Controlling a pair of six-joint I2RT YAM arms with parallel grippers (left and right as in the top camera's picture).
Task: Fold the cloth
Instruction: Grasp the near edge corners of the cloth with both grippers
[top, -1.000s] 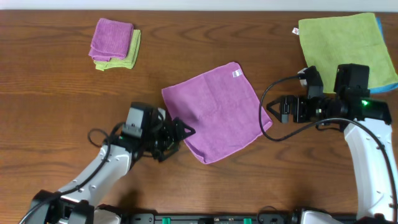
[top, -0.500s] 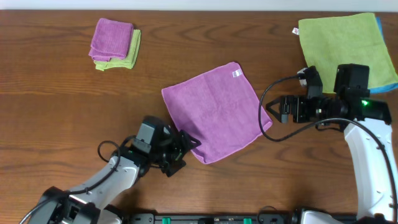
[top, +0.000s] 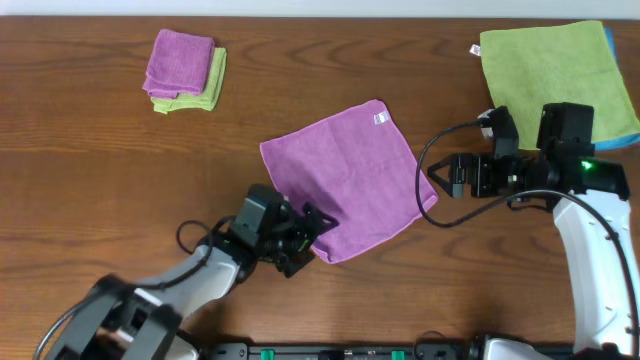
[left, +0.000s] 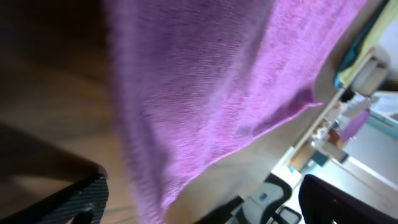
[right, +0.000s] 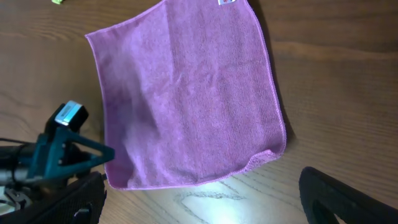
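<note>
- Two pincers showed in the overhead view, both empty. The left gripper (top: 310, 232) was spread wide at the cloth (top: 345, 180), on its near-left hem close to the near corner. The right gripper (top: 445, 180), equally wide, hung just beside the right corner, apart from it.
- The cloth lay flat and unfolded, turned like a diamond at the middle of the table (top: 90, 190), with its white tag (top: 380, 119) at the far corner. A lime-green cloth (top: 550, 65) lay far right and a small folded stack (top: 183, 68) far left, both well apart from it.
- From the left wrist the view was blurred, and purple pile crossed part of the frame between my spread fingers (left: 81, 199). I could not tell whether either one touched it.
- From the right wrist the whole square lay ahead of the wide-set fingers (right: 348, 196), the corner nearest them slightly rumpled.
- I judged it light, limp and fuzzy, so it would drape and drag rather than hold its shape. I would pinch right at a corner hem, pressing down to the wood to catch the single layer.
</note>
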